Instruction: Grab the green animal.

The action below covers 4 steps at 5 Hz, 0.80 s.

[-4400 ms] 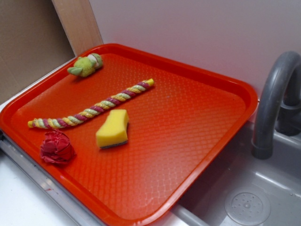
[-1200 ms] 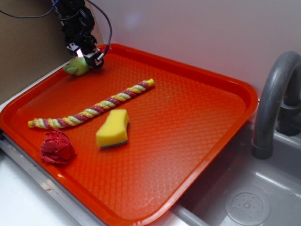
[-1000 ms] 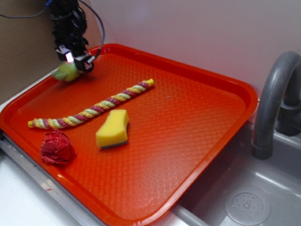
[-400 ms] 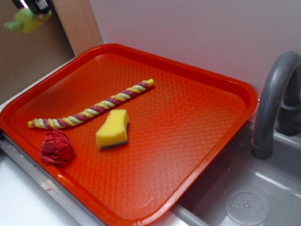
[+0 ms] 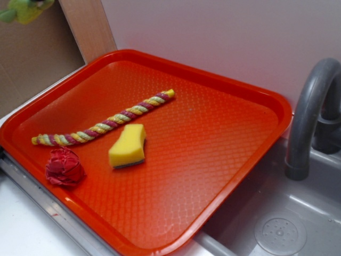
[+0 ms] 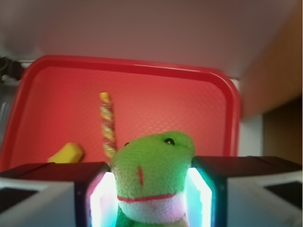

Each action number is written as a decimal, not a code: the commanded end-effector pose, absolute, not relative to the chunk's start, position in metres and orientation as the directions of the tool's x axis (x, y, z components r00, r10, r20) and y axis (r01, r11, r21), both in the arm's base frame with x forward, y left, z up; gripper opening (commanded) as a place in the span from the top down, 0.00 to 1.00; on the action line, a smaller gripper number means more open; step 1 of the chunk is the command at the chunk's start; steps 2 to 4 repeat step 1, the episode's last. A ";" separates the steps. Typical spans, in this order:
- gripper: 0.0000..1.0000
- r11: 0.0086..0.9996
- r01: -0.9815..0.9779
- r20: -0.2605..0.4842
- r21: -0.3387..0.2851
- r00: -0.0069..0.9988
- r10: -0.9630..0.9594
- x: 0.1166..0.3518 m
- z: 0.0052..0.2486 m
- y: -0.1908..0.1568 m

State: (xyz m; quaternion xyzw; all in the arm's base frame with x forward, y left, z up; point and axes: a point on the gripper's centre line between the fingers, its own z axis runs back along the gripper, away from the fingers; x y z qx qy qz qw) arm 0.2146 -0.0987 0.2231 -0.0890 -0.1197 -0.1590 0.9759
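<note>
Green plush is sitting clamped between the jaws: the green animal (image 6: 154,177) is hanging high above the red tray (image 6: 222,113), so the grab looks finished.

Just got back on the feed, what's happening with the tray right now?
The pincer is shut on the green animal, gripping the plush between its lit pads. It hangs high above the red tray, at the top left corner of the exterior view. On the tray lie the twisted rope, the yellow sponge and a crumpled red cloth, none of them touched. The grab looks done.
</note>
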 end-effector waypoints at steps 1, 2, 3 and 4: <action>1.00 0.919 0.379 0.300 -0.111 0.894 -0.332 0.218 0.233 -0.101; 1.00 0.919 0.379 0.300 -0.111 0.894 -0.332 0.218 0.233 -0.101; 1.00 0.919 0.379 0.300 -0.111 0.894 -0.332 0.218 0.233 -0.101; 1.00 0.919 0.379 0.300 -0.111 0.894 -0.332 0.218 0.233 -0.101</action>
